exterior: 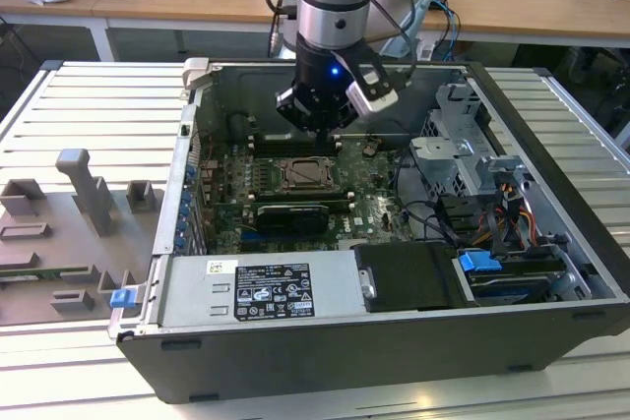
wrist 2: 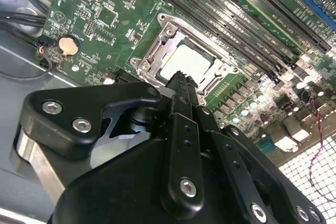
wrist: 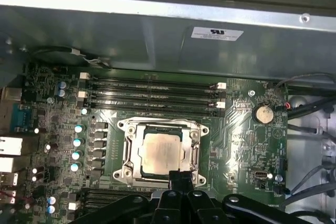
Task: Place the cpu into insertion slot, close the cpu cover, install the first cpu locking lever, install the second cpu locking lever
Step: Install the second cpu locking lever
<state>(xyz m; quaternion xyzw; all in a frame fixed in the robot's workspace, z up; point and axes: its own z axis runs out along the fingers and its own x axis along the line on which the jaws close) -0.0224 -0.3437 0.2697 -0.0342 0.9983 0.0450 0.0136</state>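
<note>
The cpu (wrist: 160,150) (wrist 2: 186,64) lies flat in the insertion slot (wrist: 195,153), its pale metal top showing through the window of the cpu cover (wrist: 127,148) (wrist 2: 152,51). The silvery cover lies down around the chip. My gripper (wrist: 181,176) (wrist 2: 181,80) hangs just above one edge of the socket, fingers together and holding nothing. In the exterior view the gripper (exterior: 317,127) hovers over the back part of the green motherboard, a little above the socket (exterior: 303,176), inside the open computer case (exterior: 551,135).
Long black memory slots (wrist: 152,95) run beside the socket. A coin battery (wrist: 262,114) and loose cables (wrist: 310,108) lie to one side. A power supply (exterior: 256,287), a drive cage (exterior: 463,154) and the case walls ring the board. A grey fixture (exterior: 89,194) stands at the exterior view's left.
</note>
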